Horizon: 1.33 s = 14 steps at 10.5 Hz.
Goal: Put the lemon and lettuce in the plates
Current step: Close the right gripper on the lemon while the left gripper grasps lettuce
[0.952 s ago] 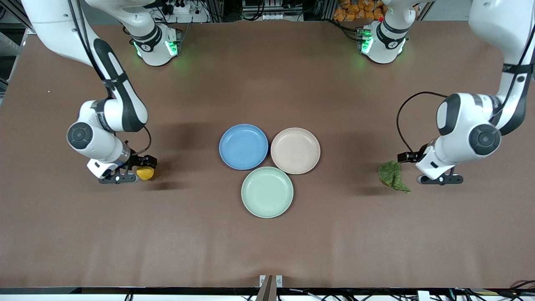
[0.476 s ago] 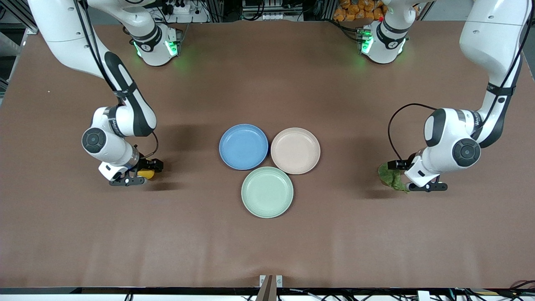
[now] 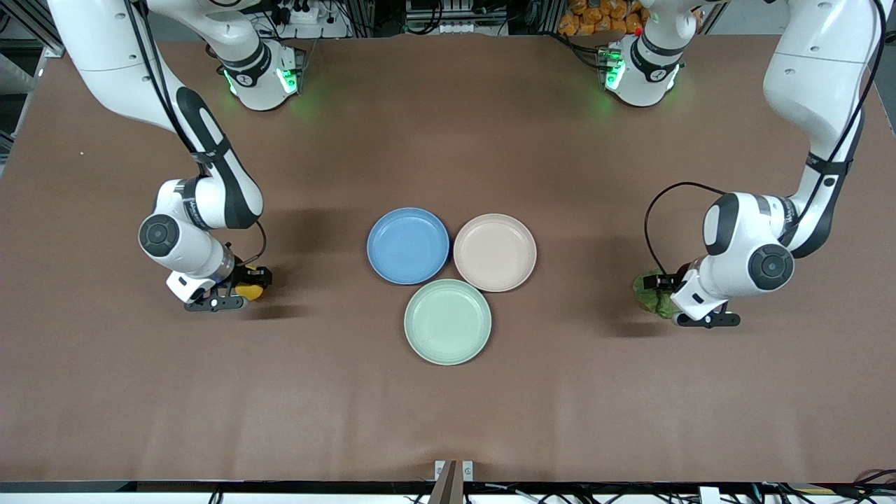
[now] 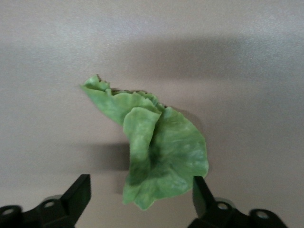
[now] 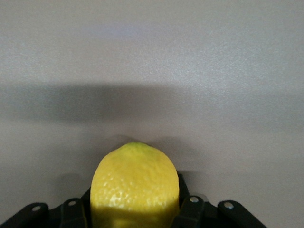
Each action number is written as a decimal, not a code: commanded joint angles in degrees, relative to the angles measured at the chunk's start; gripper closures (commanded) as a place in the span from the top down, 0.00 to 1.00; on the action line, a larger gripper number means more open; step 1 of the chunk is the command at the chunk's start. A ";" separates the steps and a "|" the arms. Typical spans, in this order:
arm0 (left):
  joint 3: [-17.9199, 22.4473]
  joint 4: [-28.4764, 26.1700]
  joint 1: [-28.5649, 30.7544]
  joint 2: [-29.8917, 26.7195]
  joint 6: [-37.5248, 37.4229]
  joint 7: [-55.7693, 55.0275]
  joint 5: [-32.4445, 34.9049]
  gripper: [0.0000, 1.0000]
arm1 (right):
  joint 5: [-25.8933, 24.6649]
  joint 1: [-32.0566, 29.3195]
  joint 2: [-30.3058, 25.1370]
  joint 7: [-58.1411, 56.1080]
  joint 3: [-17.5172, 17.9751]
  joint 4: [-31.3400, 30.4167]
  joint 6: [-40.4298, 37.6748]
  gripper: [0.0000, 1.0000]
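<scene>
The right end effector [image 3: 225, 294] is sitting low at the right arm's end of the surface [image 3: 280, 392], and its fingers [image 5: 183, 209] are pressing on both sides of the lemon [image 3: 250, 290], clenching it while it is resting on the surface. In the right wrist view the lemon [image 5: 135, 187] is filling the space between the two pads. The left end effector [image 3: 689, 308] is hanging low over the lettuce [image 3: 647, 297] at the left arm's end, its fingers [image 4: 76, 194] spread apart on either side of the leaf [image 4: 156, 156], which is lying flat and ungripped. The blue plate [image 3: 407, 245] and the beige-pink plate [image 3: 494, 252] are sitting just beside each other mid-surface, holding nothing, with a mint-green plate [image 3: 447, 322] nearer the front camera
</scene>
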 commanded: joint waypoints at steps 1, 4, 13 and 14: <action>-0.07 2.56 -1.09 2.66 0.19 -3.05 1.61 0.78 | 0.81 2.49 -1.86 0.52 -0.31 0.61 -2.66 0.07; 0.02 2.57 -1.27 2.93 0.19 -4.19 1.52 0.32 | 0.91 6.44 -3.53 5.87 -0.23 3.07 -9.52 0.07; -0.16 3.53 -3.56 -0.49 -0.52 -10.17 1.96 0.00 | 3.19 23.48 -1.44 34.51 3.64 9.04 -9.89 0.08; -0.33 3.53 -3.64 -1.28 -1.04 -10.17 1.87 0.00 | 3.19 25.68 0.58 36.80 3.55 10.71 -9.80 0.08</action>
